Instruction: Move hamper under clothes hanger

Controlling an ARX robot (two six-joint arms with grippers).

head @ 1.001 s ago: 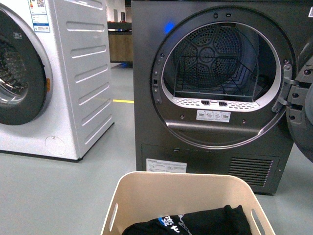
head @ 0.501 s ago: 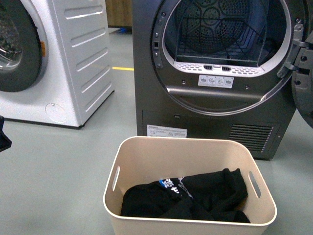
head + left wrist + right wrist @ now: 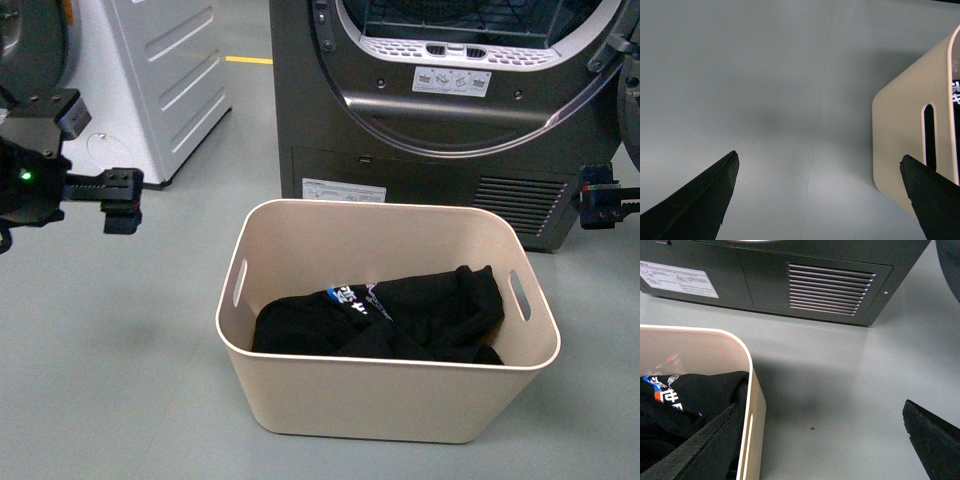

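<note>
Hamper point(image 3: 380, 400), seemingly light and rigid, is sitting between gaping left gripper point(image 3: 817, 157) and right gripper point(image 3: 820, 406), slot handles point(image 3: 238, 283) inviting hold

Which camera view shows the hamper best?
Front view: the whole hamper shows, both slot handles and black clothing inside. Left wrist view shows one slotted end; right wrist view, one corner and some clothing.

Dark dryer point(image 3: 420, 150) stands ahead of the right fingers point(image 3: 930, 435); white washer point(image 3: 170, 80) off beside the left fingers point(image 3: 695, 200), grey floor point(image 3: 790, 100) between them.
</note>
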